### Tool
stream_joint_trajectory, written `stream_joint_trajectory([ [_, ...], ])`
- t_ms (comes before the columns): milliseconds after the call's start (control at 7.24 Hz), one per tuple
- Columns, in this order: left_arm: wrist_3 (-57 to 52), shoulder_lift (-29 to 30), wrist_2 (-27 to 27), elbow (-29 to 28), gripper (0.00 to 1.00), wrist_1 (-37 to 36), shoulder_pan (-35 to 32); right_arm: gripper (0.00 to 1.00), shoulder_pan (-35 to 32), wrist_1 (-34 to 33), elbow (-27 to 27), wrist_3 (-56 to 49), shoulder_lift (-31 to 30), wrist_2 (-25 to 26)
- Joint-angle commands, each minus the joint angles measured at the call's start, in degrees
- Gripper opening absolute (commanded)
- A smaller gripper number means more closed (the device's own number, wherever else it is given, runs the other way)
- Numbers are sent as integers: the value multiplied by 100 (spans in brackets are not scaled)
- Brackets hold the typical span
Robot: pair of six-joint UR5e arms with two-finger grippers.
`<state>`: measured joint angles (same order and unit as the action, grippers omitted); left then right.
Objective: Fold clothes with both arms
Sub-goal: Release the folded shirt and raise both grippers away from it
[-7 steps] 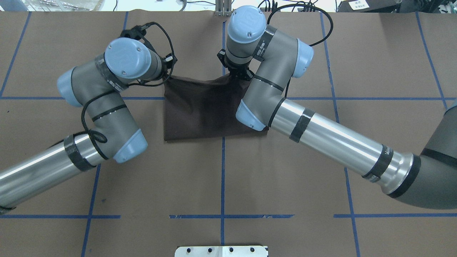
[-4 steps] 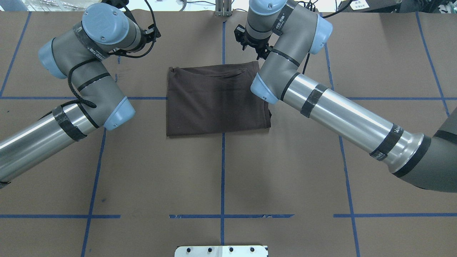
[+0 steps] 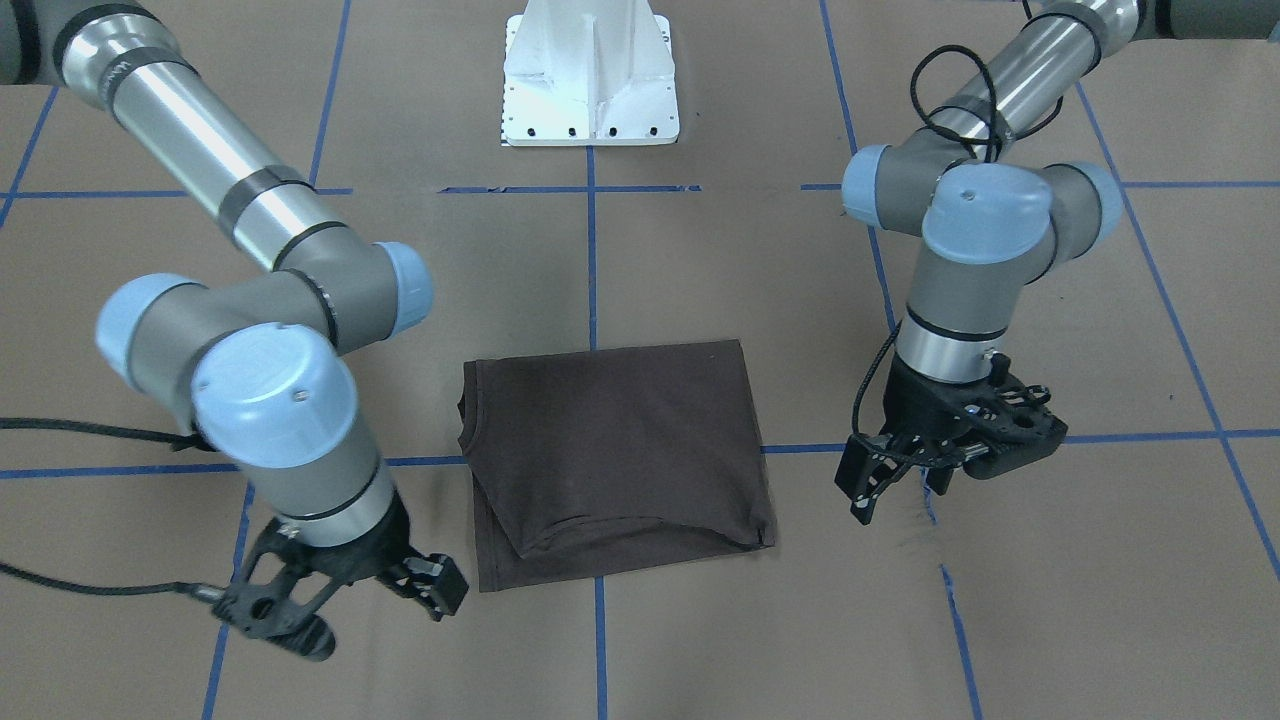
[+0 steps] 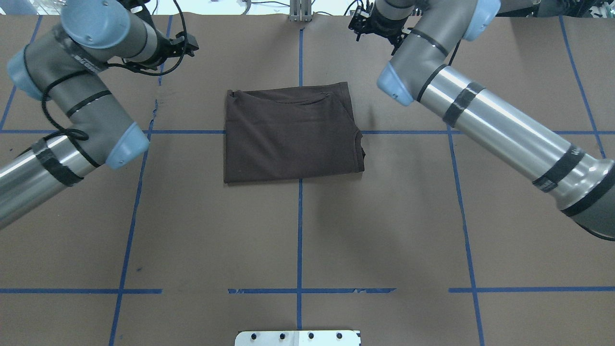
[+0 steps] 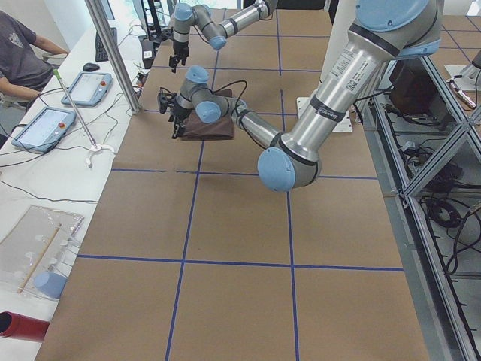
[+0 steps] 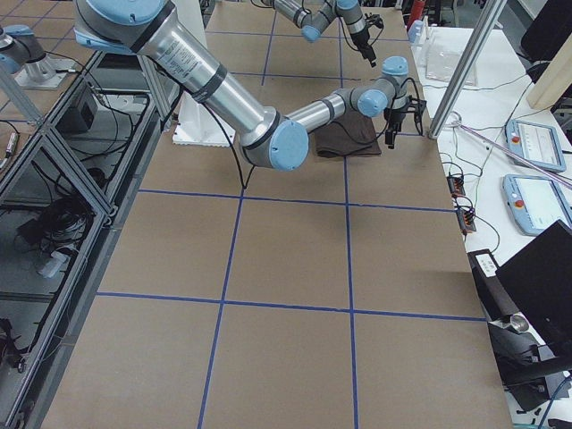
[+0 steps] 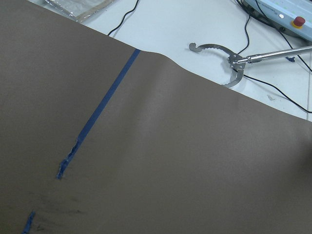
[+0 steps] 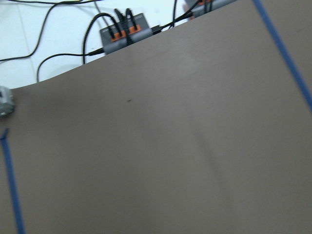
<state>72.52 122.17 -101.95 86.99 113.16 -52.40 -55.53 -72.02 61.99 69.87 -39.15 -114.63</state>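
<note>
The brown table (image 4: 384,230) carries everything. The left arm (image 4: 81,110) and the right arm (image 4: 490,120) reach toward the table's far edge, one at each side of the T-shirt (image 4: 288,139). The T-shirt is dark brown, folded into a flat rectangle, and lies near the middle of that far edge. The left gripper (image 3: 945,465) and the right gripper (image 3: 365,610) both have their fingers spread apart, hold nothing, and do not touch the cloth.
</note>
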Motion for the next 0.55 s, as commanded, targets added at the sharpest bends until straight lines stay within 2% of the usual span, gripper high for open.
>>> stream_joint_trajectory([
  [0,-1419,-1085,-989,991,100,5,-751,100,-1112,-188,1135,-2658,-1668,-900],
  [276,-3270,-2070,-1360,1364,100,31,-1541,100,-2272,-277,1289,-4876,-2794,-1796],
  [414,-4489,-2562,-2050,1382,100,31,-2198,100,-2844,-277,1306,-5705,-3279,-2113],
])
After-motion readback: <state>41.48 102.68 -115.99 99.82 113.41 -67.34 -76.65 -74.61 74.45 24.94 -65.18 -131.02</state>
